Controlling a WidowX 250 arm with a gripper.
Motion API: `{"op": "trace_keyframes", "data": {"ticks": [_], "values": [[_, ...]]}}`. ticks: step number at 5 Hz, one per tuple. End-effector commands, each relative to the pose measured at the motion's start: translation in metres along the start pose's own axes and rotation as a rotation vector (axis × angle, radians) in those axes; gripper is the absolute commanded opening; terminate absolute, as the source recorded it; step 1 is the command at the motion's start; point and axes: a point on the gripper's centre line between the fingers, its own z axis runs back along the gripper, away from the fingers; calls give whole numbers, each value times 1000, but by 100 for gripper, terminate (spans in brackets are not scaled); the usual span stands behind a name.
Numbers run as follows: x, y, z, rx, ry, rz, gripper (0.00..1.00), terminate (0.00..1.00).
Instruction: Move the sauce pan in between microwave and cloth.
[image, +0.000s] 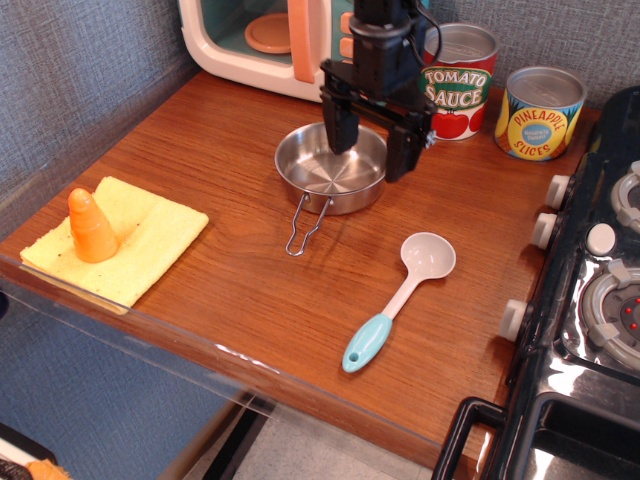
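The black robot arm comes down from the top edge, nearly upright, and its black gripper (373, 152) hangs over the right rim of the small round shiny steel sauce pan (330, 170), jaws apart: the left finger sits over the pan's bowl, the right one just outside its right edge, and whether either touches the metal cannot be told. The pan rests on the brown wooden desk (240, 290), just in front of the teal and cream toy microwave (290, 40), its thin wire loop handle pointing toward the near edge. The flat yellow folded cloth (150, 235) lies well apart at the near left, with an orange cone-shaped toy (90, 226) standing on it.
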Motion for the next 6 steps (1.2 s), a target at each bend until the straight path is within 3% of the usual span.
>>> {"op": "trace_keyframes", "data": {"ticks": [1,2,6], "values": [[9,10,-9,87,-2,54,100,0],[4,11,-18,121,14,96,0,0],[-13,8,-16,119,2,103,0,0]]}}
